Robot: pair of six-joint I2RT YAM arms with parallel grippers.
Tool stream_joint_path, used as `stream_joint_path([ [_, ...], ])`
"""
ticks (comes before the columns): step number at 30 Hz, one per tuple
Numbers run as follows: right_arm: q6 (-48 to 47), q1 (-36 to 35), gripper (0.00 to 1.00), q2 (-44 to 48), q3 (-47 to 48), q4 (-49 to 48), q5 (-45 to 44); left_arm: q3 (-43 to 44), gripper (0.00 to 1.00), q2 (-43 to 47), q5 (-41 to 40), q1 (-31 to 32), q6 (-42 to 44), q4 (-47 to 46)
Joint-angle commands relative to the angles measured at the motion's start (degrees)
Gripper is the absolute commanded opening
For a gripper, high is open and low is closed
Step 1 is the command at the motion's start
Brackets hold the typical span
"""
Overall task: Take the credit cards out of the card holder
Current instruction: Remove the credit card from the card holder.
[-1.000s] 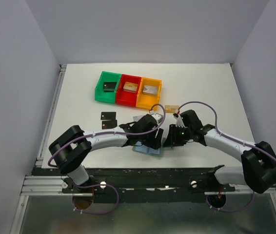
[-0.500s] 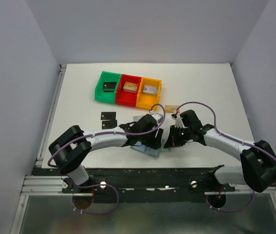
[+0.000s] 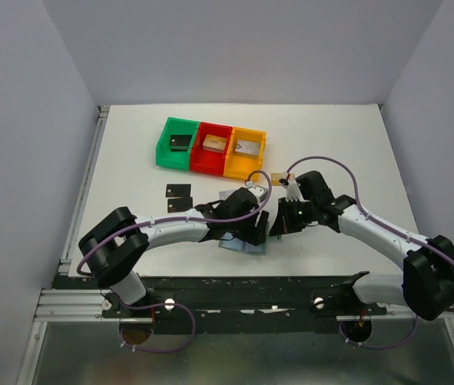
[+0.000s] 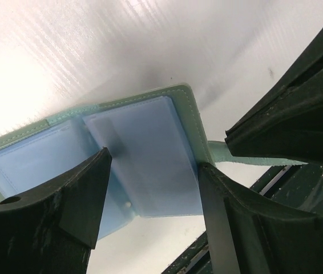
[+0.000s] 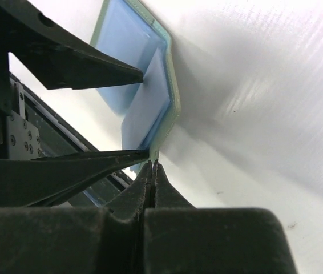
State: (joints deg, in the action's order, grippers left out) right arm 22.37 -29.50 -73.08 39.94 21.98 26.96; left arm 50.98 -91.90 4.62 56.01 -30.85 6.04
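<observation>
The card holder (image 3: 241, 243) lies open near the front of the counter (image 3: 331, 144), seen from above. Left wrist: my left pincer (image 4: 150, 188) straddles it, fingers apart, so little may pin it. Right wrist: my right pincer (image 5: 152, 165), pressed together at its rim, may drag it along instead of emptying it.

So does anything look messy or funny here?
A little. The card holder lies wide open near the front edge of the table, and one of its blue pockets is slightly lifted. Two black cards and a gold-tan card lie scattered apart.
</observation>
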Motion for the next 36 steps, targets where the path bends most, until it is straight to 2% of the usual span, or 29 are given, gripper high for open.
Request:
stream_joint_path([
  [1,-4.96,0.23,0.0,0.83,3.82,5.09,0.55,0.52,0.75,1.81,-1.98,0.42,1.14,1.25],
  [22,-6.55,0.23,0.0,0.48,4.7,6.94,-0.59,-0.53,0.75,3.31,-4.18,-0.2,1.49,1.6],
  [36,-9.1,0.32,0.0,-0.31,9.54,12.21,-1.56,1.31,0.76,2.42,-1.81,-0.2,2.29,0.99],
])
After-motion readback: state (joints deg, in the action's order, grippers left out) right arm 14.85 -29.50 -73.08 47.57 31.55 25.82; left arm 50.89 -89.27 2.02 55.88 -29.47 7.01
